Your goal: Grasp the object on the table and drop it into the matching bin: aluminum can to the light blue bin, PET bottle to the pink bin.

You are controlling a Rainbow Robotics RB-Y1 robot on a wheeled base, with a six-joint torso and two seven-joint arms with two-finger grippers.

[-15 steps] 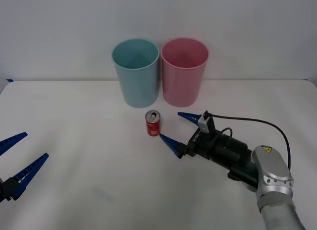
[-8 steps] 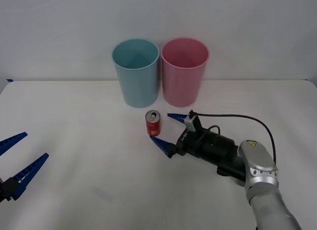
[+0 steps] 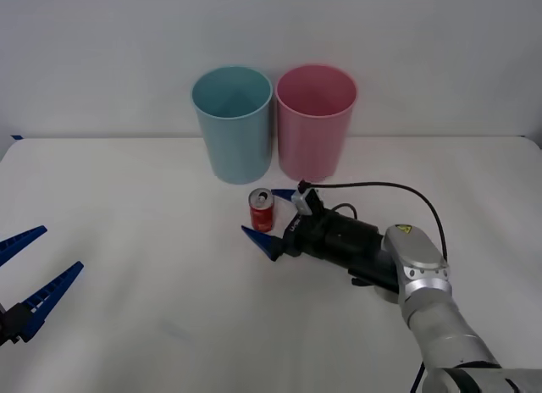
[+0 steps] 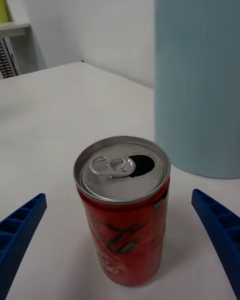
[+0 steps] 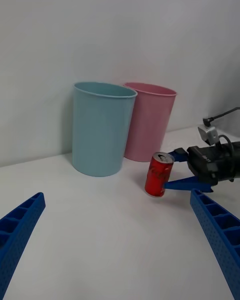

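The right gripper (image 3: 269, 217) has slid further to the left since a moment ago. Back then its blue tips were just short of the can (image 3: 261, 210). Now one finger (image 3: 258, 240) is in front of the can and the other finger (image 3: 284, 193) is behind it, so the can sits between them. The fingers are spread wide and do not touch the can, as far as the wrist view shows. The can has not moved. It stands up straight on the table (image 3: 127, 207), just in front of the light blue bin (image 3: 232, 124). The pink bin (image 3: 315, 122) stands right beside the blue one, and they look like they touch.

The left gripper (image 3: 25, 279) has stayed where it was, high over the left edge of the table, well away from the can. Its fingers are spread open too.

The can is red with a silver top, and its hole is open (image 4: 121, 167). The table is white and flat. Behind it is a plain pale wall (image 3: 423, 54). In the right wrist view, a shelf (image 4: 12, 30) sits far off at the side of the room, but it is hard to make out what it holds.
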